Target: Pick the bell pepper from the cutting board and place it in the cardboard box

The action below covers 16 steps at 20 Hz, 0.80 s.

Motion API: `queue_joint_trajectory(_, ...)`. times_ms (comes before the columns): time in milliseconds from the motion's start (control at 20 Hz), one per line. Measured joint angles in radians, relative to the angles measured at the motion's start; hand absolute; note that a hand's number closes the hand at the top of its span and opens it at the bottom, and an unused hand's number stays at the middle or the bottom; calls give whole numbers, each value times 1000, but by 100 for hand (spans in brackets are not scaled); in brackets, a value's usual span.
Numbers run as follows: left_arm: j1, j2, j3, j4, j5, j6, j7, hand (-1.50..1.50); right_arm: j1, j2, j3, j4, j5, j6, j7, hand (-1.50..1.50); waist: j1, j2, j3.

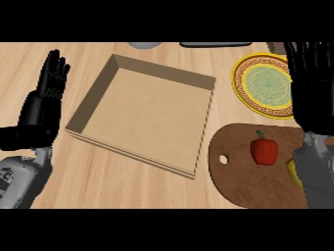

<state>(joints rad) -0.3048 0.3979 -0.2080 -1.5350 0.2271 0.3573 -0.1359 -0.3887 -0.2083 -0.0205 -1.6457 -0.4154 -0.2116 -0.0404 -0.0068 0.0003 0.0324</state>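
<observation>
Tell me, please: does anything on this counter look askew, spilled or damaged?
Nothing looks spilled or damaged. Only the shallow brown cardboard box sits rotated, not square to the robot, on the light wooden counter. The red bell pepper lies on the brown cutting board.

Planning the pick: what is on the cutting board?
A red bell pepper lies on the cutting board. Beside it a yellow thing peeks out, mostly covered by the right forearm, so what it is cannot be told.

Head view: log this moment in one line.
pepper: on board, untouched | box: left of board | left hand: open, left of box | right hand: open, right of pepper
</observation>
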Motion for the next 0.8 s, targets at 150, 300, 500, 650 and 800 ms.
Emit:
queue_joint_trajectory(150, 25, 23, -6, 22, -28, 1, 42, 0, 9, -27, -18, 9, 34, -11, -11, -150, 4, 0, -17)
queue_joint_trajectory(300, 98, 61, -23, 51, -59, 5, 92, 0, 6, -76, -29, 42, 126, -51, -40, -150, 16, 1, -25)
queue_joint_trajectory(500, 160, 81, -36, 82, -65, -3, 130, 0, 99, -174, -40, 149, 338, -201, 10, -150, 7, 13, -38)
queue_joint_trajectory(650, 210, 88, -42, 86, -66, -15, 139, 0, 157, -98, -45, 167, 409, -346, -30, -150, 9, 6, -35)
queue_joint_trajectory(800, 238, 84, -46, 59, -88, -9, 173, 0, 223, -89, -38, 148, 458, -381, -55, -150, 7, 2, -33)
